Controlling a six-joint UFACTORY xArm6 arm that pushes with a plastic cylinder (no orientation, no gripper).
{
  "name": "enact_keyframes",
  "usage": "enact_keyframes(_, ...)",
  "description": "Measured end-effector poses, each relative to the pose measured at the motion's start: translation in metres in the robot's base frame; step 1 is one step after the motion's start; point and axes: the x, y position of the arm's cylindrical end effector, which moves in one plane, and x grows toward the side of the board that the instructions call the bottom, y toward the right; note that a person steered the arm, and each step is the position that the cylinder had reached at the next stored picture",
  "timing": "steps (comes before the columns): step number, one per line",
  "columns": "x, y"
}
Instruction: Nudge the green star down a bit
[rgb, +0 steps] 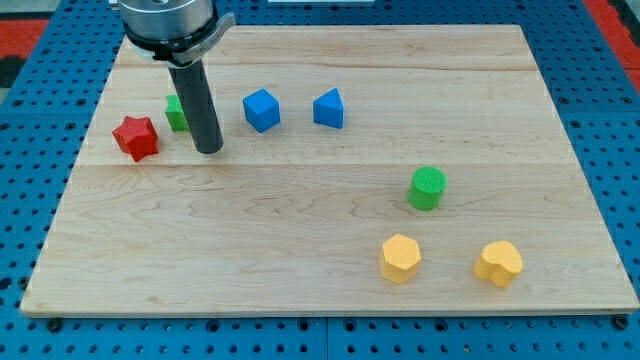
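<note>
The green star (176, 112) lies near the view's upper left of the wooden board (300, 230), mostly hidden behind my dark rod. My tip (209, 149) rests on the board just right of and slightly below the green star, close to it or touching it. A red star (136, 137) lies just left of and below the green star.
A blue cube (261, 109) and a blue triangular block (329, 108) lie right of the rod. A green cylinder (428, 188) sits at the right middle. A yellow hexagon (401, 257) and a yellow heart (498, 263) lie at the lower right.
</note>
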Motion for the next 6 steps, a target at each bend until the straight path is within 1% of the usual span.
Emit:
enact_keyframes(1,-0.008,0.002)
enact_keyframes(3,-0.009,0.015)
enact_keyframes(4,-0.038,0.012)
enact_keyframes(5,-0.085,0.004)
enact_keyframes(6,-0.111,-0.038)
